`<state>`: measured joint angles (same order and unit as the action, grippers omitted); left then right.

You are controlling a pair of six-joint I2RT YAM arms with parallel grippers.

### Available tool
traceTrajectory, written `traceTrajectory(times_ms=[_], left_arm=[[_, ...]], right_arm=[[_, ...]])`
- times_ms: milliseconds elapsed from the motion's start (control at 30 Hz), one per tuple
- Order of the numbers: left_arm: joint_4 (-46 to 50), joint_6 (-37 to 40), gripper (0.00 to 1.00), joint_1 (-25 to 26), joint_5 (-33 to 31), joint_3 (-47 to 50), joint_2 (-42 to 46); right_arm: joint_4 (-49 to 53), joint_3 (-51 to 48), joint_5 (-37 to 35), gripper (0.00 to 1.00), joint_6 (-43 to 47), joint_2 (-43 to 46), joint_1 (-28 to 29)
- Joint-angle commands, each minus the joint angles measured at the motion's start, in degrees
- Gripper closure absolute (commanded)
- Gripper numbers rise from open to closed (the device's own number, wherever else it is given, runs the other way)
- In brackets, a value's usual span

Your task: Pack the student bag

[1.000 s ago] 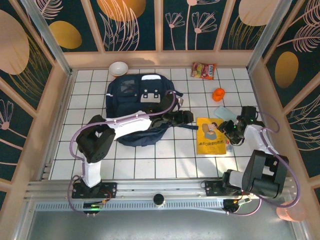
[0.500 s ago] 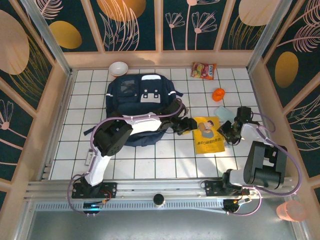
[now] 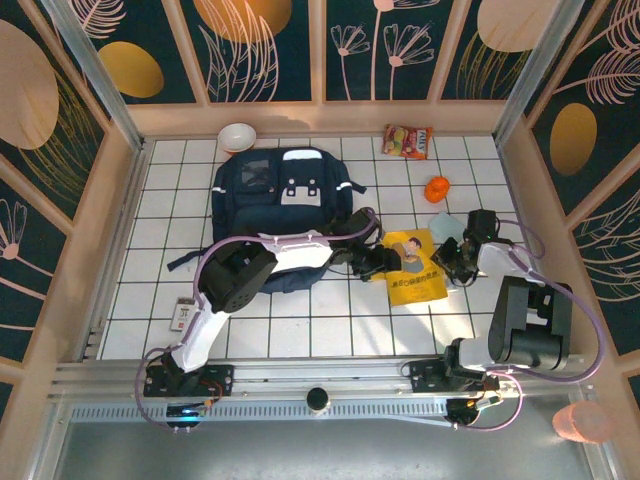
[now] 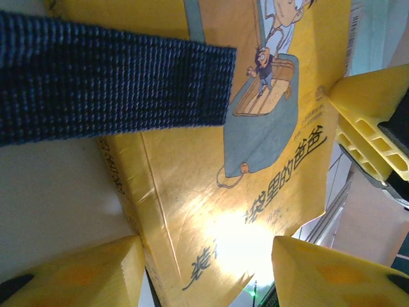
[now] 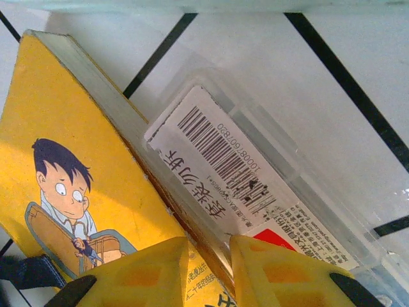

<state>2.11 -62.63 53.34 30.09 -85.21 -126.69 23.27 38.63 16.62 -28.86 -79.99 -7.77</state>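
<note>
"Any writing you can actually read?"

"On the yellow book [image 4: 211,211], yes. The cover title is in Chinese, and 袋里的爸爸 comes out clearly."

"Anything else?"

"A white label [image 5: 217,169] on the clear case [image 5: 319,211] has a barcode, a row of digits and upside-down Chinese print. It's too skewed to read with confidence."

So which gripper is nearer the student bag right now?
Left. The left gripper sits just off the student bag's lower-right edge, over the yellow book; the right gripper is across that book, at its right edge.
</note>
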Motion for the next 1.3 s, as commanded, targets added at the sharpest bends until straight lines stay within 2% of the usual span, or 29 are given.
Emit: traceTrajectory(times_ms=[0,367,533,800,1033,1267], left_arm=[[-9.3,-2.7,0.45,1.6,-1.9,-0.5,3.1],[-27.2,-9.3,0.41,1.6,-0.4,9.3,7.4],[-34.4,-11.3,0.42,1.6,1.1,9.1,6.6],[-30.7,-5.6,0.41,1.6,1.0,6.8,6.5],[-35.2,-5.9,0.41,1.5,1.0,8.9,7.8],[-30.2,-2.6,0.40,1.4,-0.6,9.1,9.5]], right_arm=[[4.2,-1.3,4.8,0.75,0.8,-2.4,1.3],[5.1,-2.6,5.6,0.77,1.5,-1.8,1.3],[4.6,-3.4,5.2,0.78,0.6,-0.4,1.3],[3.2,-5.8,5.4,0.78,-1.4,1.7,1.4],[2.2,-6.6,6.1,0.79,-2.7,3.1,1.4],[1.8,-7.6,6.3,0.79,-3.9,4.9,2.1]])
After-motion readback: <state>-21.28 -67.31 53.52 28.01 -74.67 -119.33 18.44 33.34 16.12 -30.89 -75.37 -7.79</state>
